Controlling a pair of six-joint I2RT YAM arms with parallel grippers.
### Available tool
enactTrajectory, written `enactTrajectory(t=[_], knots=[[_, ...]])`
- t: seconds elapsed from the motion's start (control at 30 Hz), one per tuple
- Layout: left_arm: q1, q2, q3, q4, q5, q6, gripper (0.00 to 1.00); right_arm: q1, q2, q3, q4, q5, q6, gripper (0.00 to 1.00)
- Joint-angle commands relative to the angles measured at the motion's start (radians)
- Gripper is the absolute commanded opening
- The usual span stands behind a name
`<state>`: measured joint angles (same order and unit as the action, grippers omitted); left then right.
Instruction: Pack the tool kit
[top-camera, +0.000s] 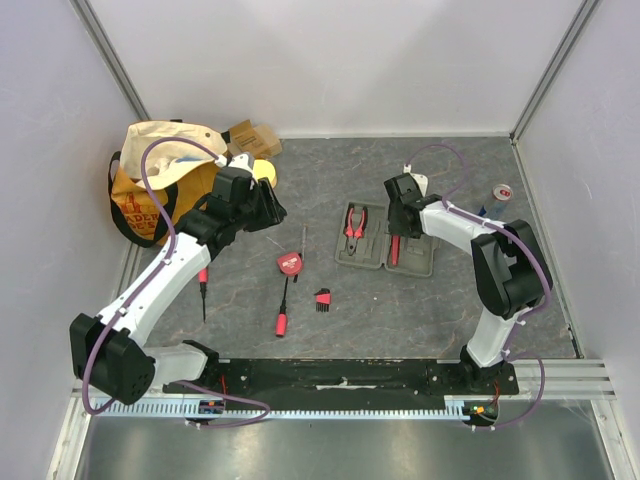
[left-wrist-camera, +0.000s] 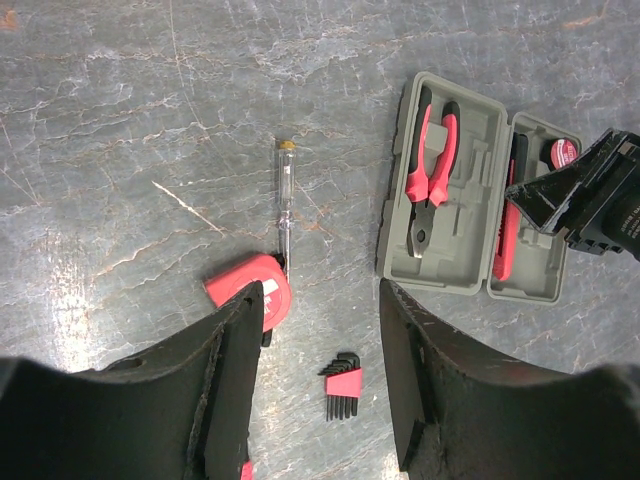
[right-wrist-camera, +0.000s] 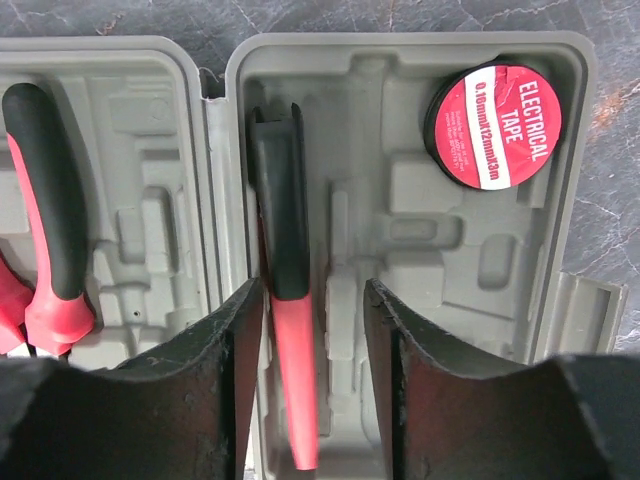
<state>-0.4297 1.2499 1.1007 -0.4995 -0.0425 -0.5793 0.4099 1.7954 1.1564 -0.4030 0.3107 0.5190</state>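
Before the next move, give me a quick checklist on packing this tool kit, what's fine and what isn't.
1. Case open, lying flat: ok.
2. Pliers in their slot: ok.
3. Electrical tape in its corner recess: ok.
4. Red-and-black tool fully seated under the right pincer: cannot tell.
5. Left pincer open and empty: ok.
6. Everything packed: not ok; tape measure, hex keys and tester screwdriver lie on the table.

One case (left-wrist-camera: 478, 150) — one pliers (left-wrist-camera: 432, 160), one tape measure (left-wrist-camera: 240, 287).
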Motion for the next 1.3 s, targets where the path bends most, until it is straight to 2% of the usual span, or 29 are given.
enactTrajectory(t=[0.0, 0.1, 0.27, 0.37, 0.57, 0.87, 1.27], knots=[[-0.004, 0.006, 0.047, 0.030, -0.011, 0.018, 0.56, -0.002, -0.002, 0.034, -0.008, 0.004, -0.007, 0.52], [-0.003, 0.016, 0.053, 0.030, -0.014, 0.021, 0.56, -0.002, -0.022, 0.039, -0.014, 0.007, -0.002, 0.51], [-0.003, 0.034, 0.065, 0.030, -0.016, 0.035, 0.56, -0.003, -0.045, 0.054, -0.016, 0.002, -0.004, 0.39], [-0.003, 0.043, 0.070, 0.032, -0.016, 0.038, 0.56, -0.002, -0.033, 0.065, -0.023, 0.008, -0.005, 0.35], [-0.003, 0.059, 0.079, 0.032, -0.014, 0.050, 0.56, -0.002, -0.030, 0.059, -0.045, 0.030, 0.004, 0.35], [-0.003, 0.085, 0.079, 0.033, -0.008, 0.055, 0.56, -0.003, -0.008, 0.048, -0.057, 0.037, -0.002, 0.30], [-0.003, 0.138, 0.071, 0.033, 0.067, 0.035, 0.56, -0.014, -0.044, 0.014, -0.089, 0.088, -0.010, 0.26]])
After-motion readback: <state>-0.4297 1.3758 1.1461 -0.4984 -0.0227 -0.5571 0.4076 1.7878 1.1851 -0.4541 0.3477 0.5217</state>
